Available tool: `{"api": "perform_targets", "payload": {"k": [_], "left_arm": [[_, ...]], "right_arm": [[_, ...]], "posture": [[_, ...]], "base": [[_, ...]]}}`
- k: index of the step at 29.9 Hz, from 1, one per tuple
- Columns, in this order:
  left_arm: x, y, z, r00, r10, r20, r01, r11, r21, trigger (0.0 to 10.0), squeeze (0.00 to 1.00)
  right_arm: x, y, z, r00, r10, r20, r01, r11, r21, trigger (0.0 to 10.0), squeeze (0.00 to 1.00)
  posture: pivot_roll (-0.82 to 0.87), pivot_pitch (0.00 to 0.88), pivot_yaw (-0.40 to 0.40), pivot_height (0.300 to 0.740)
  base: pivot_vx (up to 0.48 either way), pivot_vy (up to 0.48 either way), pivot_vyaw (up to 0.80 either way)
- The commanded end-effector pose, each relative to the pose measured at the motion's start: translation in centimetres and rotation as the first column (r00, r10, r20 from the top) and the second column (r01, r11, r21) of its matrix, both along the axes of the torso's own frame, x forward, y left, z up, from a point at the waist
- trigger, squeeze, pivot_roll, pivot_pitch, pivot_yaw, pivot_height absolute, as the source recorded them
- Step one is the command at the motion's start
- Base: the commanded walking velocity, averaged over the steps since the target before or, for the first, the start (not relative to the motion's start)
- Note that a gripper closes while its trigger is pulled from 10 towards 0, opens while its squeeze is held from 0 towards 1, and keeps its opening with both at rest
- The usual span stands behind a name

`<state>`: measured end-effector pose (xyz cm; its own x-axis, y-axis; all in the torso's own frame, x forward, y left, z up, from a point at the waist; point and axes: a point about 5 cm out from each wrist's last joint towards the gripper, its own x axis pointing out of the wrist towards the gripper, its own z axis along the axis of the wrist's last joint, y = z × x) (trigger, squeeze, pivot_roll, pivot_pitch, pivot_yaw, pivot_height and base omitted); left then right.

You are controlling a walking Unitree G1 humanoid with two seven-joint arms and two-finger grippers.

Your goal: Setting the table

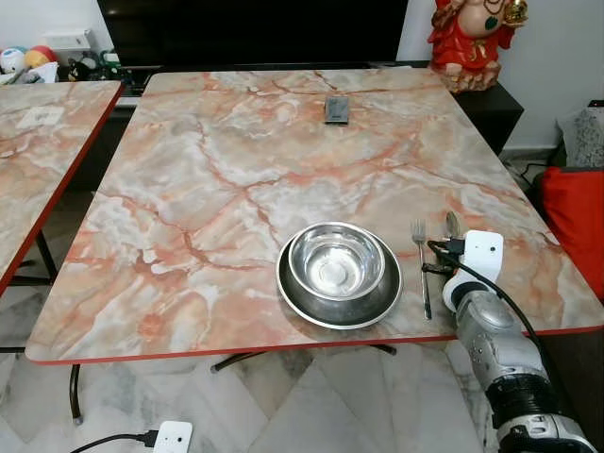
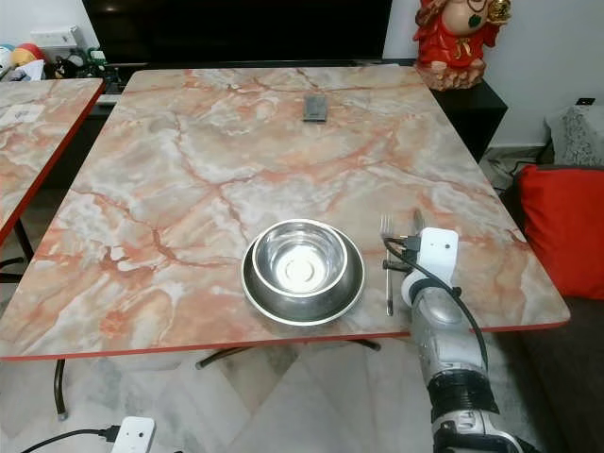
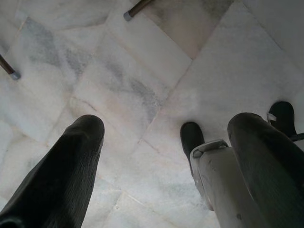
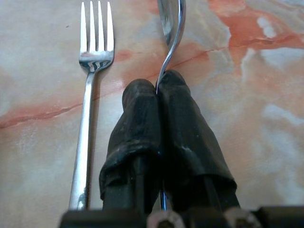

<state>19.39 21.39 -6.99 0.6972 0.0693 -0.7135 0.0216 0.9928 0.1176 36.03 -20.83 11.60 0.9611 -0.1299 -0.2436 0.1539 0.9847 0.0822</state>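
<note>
A steel bowl (image 1: 336, 262) sits inside a steel plate (image 1: 377, 304) near the table's front edge. Just right of the plate lies a fork (image 1: 421, 267), tines pointing away from me. My right gripper (image 4: 157, 88) is low over the table beside the fork, shut on the handle of a spoon (image 4: 171, 21) whose bowl (image 1: 452, 223) points away, parallel to the fork. My left gripper (image 3: 166, 128) hangs open over the marble floor, nothing between its fingers.
The marble-patterned table (image 1: 236, 160) has a dark remote-like object (image 1: 337, 109) at its far side. A second table (image 1: 38, 142) stands to the left. A red cushion (image 1: 576, 217) is on the right, a red figurine (image 1: 469, 38) behind. The white camera housing on my left arm is above the floor.
</note>
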Motion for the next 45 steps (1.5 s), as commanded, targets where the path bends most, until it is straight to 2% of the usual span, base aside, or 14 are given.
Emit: {"api": "perform_targets", "payload": {"k": [1, 23, 24, 25, 26, 27, 32, 33, 34, 37, 39, 41, 43, 45], "left_arm": [[-1.09, 0.03, -0.60, 0.999, 0.000, -0.041, 0.000, 1.000, -0.002, 10.0, 0.00], [-1.32, 0.13, -0.70, 0.999, 0.000, -0.051, 0.000, 1.000, -0.003, 10.0, 0.00], [-1.33, 0.10, -0.71, 0.999, 0.000, -0.052, 0.000, 1.000, -0.003, 10.0, 0.00], [-1.33, 0.10, -0.71, 0.999, 0.000, -0.052, 0.000, 1.000, -0.003, 10.0, 0.00], [-1.33, 0.08, -0.72, 0.999, 0.000, -0.052, 0.000, 1.000, -0.003, 10.0, 0.00], [-1.34, 0.07, -0.73, 0.999, 0.000, -0.053, 0.000, 1.000, -0.003, 10.0, 0.00], [-1.41, 0.01, -0.78, 0.998, -0.001, -0.056, 0.001, 1.000, -0.003, 10.0, 0.00], [-1.43, 0.00, -0.80, 0.998, -0.002, -0.058, 0.001, 1.000, -0.004, 10.0, 0.00], [-1.45, 0.00, -0.81, 0.998, -0.002, -0.059, 0.002, 1.000, -0.004, 10.0, 0.00], [-1.46, 0.01, -0.81, 0.998, -0.002, -0.059, 0.002, 1.000, -0.005, 10.0, 0.00], [-1.48, 0.01, -0.82, 0.998, -0.002, -0.060, 0.002, 1.000, -0.006, 10.0, 0.00], [-1.49, 0.02, -0.82, 0.998, -0.003, -0.059, 0.002, 1.000, -0.006, 10.0, 0.00], [-1.50, 0.01, -0.82, 0.998, -0.003, -0.059, 0.003, 1.000, -0.006, 10.0, 0.00], [-1.50, 0.01, -0.82, 0.998, -0.003, -0.058, 0.002, 1.000, -0.006, 10.0, 0.00]], "right_arm": [[0.03, -0.02, -0.15, 1.000, -0.005, -0.003, 0.005, 1.000, 0.015, 10.0, 0.00], [0.23, 0.31, -0.37, 1.000, 0.002, -0.006, -0.002, 1.000, 0.021, 10.0, 0.04], [0.23, 0.35, -0.39, 1.000, 0.004, -0.006, -0.004, 1.000, 0.022, 10.0, 0.28], [0.23, 0.35, -0.39, 1.000, 0.004, -0.006, -0.004, 1.000, 0.022, 10.0, 0.28], [0.24, 0.39, -0.42, 1.000, 0.006, -0.006, -0.006, 1.000, 0.022, 10.0, 0.46], [0.24, 0.39, -0.42, 1.000, 0.006, -0.007, -0.006, 1.000, 0.022, 10.0, 0.47], [0.26, 0.36, -0.43, 1.000, 0.003, -0.008, -0.003, 1.000, 0.019, 10.0, 0.40], [0.27, 0.34, -0.43, 1.000, 0.001, -0.008, -0.001, 1.000, 0.017, 10.0, 0.25], [0.27, 0.32, -0.44, 1.000, 0.001, -0.009, -0.001, 1.000, 0.016, 10.0, 0.18], [0.26, 0.27, -0.47, 1.000, 0.000, -0.010, 0.000, 1.000, 0.014, 10.0, 0.07], [0.26, 0.26, -0.49, 1.000, 0.002, -0.011, -0.002, 1.000, 0.013, 10.0, 0.07], [0.25, 0.30, -0.53, 1.000, 0.006, -0.012, -0.006, 1.000, 0.014, 10.0, 0.17], [0.24, 0.33, -0.57, 1.000, 0.008, -0.013, -0.008, 1.000, 0.012, 10.0, 0.61], [0.24, 0.35, -0.59, 1.000, 0.008, -0.014, -0.008, 1.000, 0.010, 10.0, 0.61]], "posture": [[0.02, 0.153, 0.017, 0.740], [0.03, 0.157, 0.016, 0.740], [0.03, 0.158, 0.016, 0.740], [0.03, 0.158, 0.016, 0.740], [0.03, 0.158, 0.016, 0.740], [0.03, 0.158, 0.016, 0.740], [0.03, 0.158, 0.017, 0.740], [0.03, 0.158, 0.017, 0.740], [0.03, 0.158, 0.017, 0.740], [0.03, 0.158, 0.017, 0.740], [0.03, 0.158, 0.016, 0.740], [0.03, 0.159, 0.016, 0.740], [0.03, 0.158, 0.016, 0.740], [0.03, 0.159, 0.016, 0.740]], "base": [[0.000, 0.000, 0.00], [0.000, 0.000, 0.00], [0.000, 0.000, 0.00], [0.000, 0.000, 0.00], [0.000, 0.000, 0.00], [0.000, 0.000, 0.00], [0.000, 0.000, 0.00], [0.000, 0.000, 0.00], [0.000, 0.000, 0.00], [0.000, 0.000, 0.00], [0.000, 0.000, 0.00], [0.000, 0.000, 0.00], [0.000, 0.000, 0.00], [0.000, 0.000, 0.00]]}}
